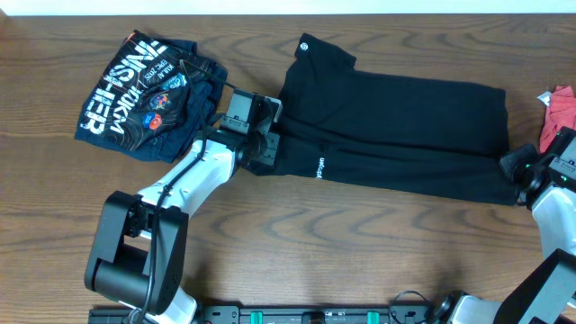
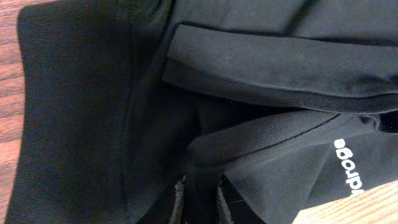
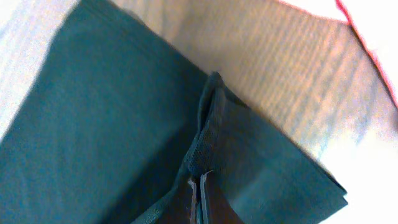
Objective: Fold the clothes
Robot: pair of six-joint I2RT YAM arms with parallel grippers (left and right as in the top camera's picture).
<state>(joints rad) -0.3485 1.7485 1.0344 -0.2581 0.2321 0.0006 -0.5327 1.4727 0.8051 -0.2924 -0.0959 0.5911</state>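
The black T-shirt lies lengthwise across the table, from centre to right. The left gripper sits at its left end, fingers drawn narrow with a taut fold of cloth between them. The left arm slants in from the near left. The right gripper, at the shirt's near right corner, pinches a ridge of hem. A navy printed garment lies far left and a red garment at the right edge.

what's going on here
Two robot arms are folding a black T-shirt laid across the table. The right gripper is pinched shut on its right end; the left gripper appears to grip a fold at its left end. A navy printed garment lies folded at the far left, a red one at the right edge.
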